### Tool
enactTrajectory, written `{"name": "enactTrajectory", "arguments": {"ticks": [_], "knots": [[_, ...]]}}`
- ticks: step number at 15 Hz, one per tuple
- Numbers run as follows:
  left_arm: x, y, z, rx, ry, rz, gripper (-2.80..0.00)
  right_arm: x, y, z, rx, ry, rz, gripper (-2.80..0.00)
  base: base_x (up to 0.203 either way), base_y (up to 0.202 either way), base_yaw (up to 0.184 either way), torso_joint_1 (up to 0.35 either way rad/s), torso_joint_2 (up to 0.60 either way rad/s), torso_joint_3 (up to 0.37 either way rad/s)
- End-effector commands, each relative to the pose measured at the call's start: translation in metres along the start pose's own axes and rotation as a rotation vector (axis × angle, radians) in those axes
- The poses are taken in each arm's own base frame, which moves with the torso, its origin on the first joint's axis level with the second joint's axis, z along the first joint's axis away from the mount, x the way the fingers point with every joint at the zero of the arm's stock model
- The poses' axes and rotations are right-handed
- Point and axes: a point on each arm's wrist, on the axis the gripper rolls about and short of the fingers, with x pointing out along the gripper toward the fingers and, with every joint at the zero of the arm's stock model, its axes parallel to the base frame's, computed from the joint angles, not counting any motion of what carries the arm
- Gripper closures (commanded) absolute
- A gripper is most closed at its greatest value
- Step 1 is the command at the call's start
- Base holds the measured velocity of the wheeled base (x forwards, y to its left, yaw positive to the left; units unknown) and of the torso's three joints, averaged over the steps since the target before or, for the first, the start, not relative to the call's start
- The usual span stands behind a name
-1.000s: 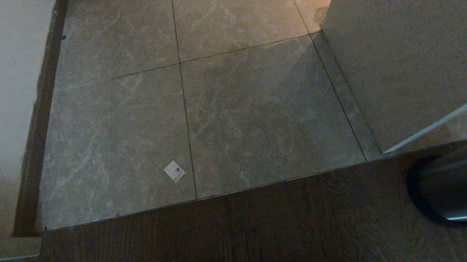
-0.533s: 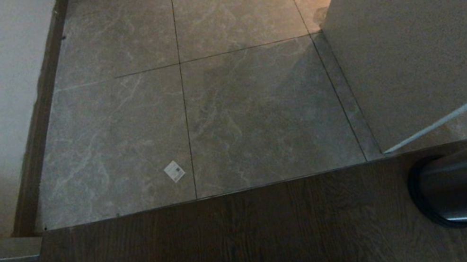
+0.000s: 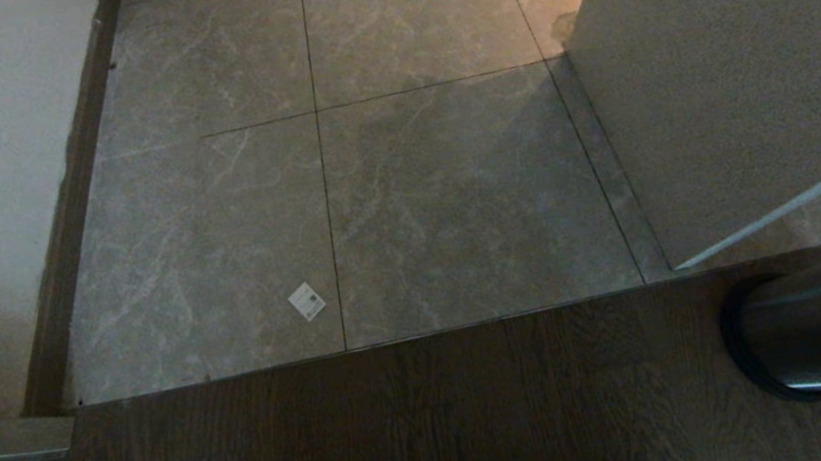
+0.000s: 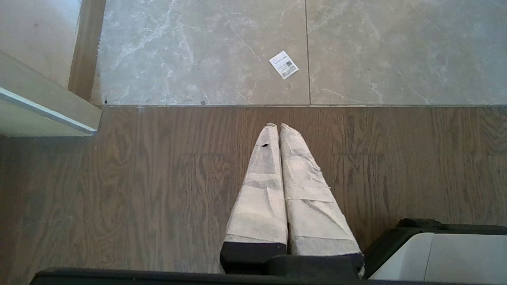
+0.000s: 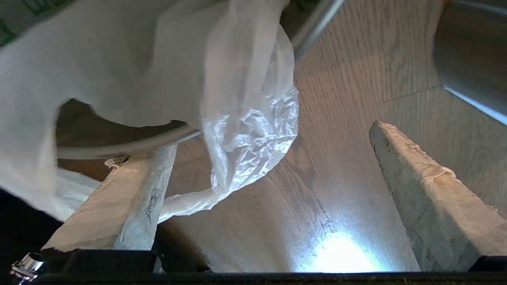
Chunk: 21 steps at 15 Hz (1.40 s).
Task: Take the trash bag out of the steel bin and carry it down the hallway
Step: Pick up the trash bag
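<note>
Wood floor (image 5: 348, 166), trash bag (image 5: 245, 130) between open right tool (image 5: 261, 150) fingers

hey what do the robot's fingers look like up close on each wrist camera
Left tool: two long tapering fingers wrapped in wrinkled off-white tape, on a black base. Right tool: the same taped fingers, smudged grey, with frayed tape edges.

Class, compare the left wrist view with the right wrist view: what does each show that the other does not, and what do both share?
Only the left wrist view shows the left hand, its fingers pressed together above the floor, the grey tiles and a small paper label lying on them.

Only the right wrist view shows the right hand, open wide, with the crinkly trash bag draped between its fingers, beside the steel bin.

Both show the dark wooden floor.
</note>
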Motion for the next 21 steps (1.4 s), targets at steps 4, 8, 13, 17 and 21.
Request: {"name": "enactTrajectory", "arguments": {"ticks": [4,8,13,17,21], "knots": [[0.0,0.0,0.0,0.0,0.0,0.0,0.0,0.002,-0.001,-0.003,0.002,0.002,0.009,0.0,0.0,0.0,0.0,0.0,0.0,0.0],[0.0,0.0,0.0,0.0,0.0,0.0,0.0,0.001,0.0,-0.002,0.002,0.0,0.006,0.0,0.0,0.0,0.0,0.0,0.0,0.0],[0.0,0.0,0.0,0.0,0.0,0.0,0.0,-0.02,0.011,0.011,0.009,-0.017,-0.015,0.0,0.0,0.0,0.0,0.0,0.0,0.0],[0.0,0.0,0.0,0.0,0.0,0.0,0.0,-0.058,0.033,0.032,-0.01,-0.037,-0.031,0.0,0.0,0.0,0.0,0.0,0.0,0.0],[0.0,0.0,0.0,0.0,0.0,0.0,0.0,-0.088,0.063,0.035,-0.008,-0.029,-0.018,0.0,0.0,0.0,0.0,0.0,0.0,0.0]]}}
